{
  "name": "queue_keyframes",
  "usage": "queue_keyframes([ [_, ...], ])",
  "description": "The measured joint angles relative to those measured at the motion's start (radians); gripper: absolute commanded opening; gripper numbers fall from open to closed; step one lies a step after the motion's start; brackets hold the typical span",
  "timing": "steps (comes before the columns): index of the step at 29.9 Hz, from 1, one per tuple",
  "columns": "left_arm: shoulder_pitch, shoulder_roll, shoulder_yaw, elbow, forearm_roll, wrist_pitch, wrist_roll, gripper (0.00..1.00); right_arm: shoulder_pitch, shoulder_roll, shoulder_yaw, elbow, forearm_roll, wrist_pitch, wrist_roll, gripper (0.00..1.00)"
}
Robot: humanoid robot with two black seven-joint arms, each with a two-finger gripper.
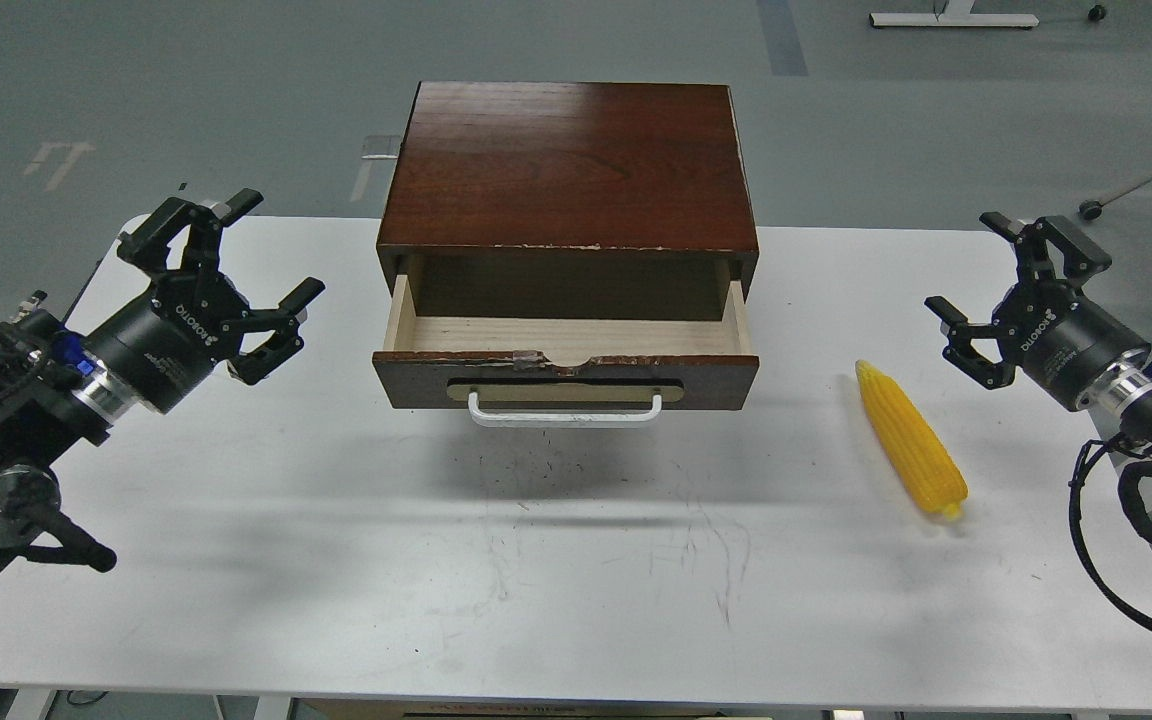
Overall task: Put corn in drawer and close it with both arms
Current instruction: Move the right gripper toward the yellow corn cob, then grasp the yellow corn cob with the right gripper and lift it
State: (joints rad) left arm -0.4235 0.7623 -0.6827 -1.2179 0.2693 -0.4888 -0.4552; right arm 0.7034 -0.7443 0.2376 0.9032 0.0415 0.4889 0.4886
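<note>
A dark reddish-brown cabinet [568, 165] stands at the table's far middle. Its drawer [566, 378] is pulled out, showing a bare pale wood inside and a white bar handle [564, 412] on the front. The yellow corn [910, 438] lies on the white table to the right of the drawer, its tapered tip pointing away from me. My right gripper [1011, 285] hovers open just right of the corn, holding nothing. To the left of the drawer, my left gripper [258, 255] is held above the table, open and holding nothing.
The white table [556, 560] spreads wide in front of the drawer, with faint scuff marks near its middle. Grey floor lies beyond the far edge. Black cables [1116, 560] hang from the right arm near the table's right edge.
</note>
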Motion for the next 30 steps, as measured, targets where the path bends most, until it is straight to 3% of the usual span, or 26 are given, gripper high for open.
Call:
queue_keyframes([
  [12, 0.000, -0.002, -0.001, 0.013, -0.001, 0.000, 0.001, 1.00, 0.000, -0.007, -0.001, 0.005, -0.016, 0.000, 0.000, 1.00],
  [17, -0.010, 0.002, -0.015, 0.018, -0.001, 0.000, -0.005, 1.00, 0.035, -0.029, -0.008, 0.019, -0.123, 0.000, 0.000, 1.00],
  [22, -0.019, 0.003, -0.023, 0.018, -0.002, 0.000, -0.005, 1.00, 0.114, -0.099, -0.007, 0.037, -0.304, 0.000, 0.000, 1.00],
  [30, -0.019, -0.005, -0.024, 0.017, -0.002, 0.000, -0.006, 1.00, 0.162, -0.168, -0.015, 0.038, -0.913, -0.040, 0.000, 1.00],
])
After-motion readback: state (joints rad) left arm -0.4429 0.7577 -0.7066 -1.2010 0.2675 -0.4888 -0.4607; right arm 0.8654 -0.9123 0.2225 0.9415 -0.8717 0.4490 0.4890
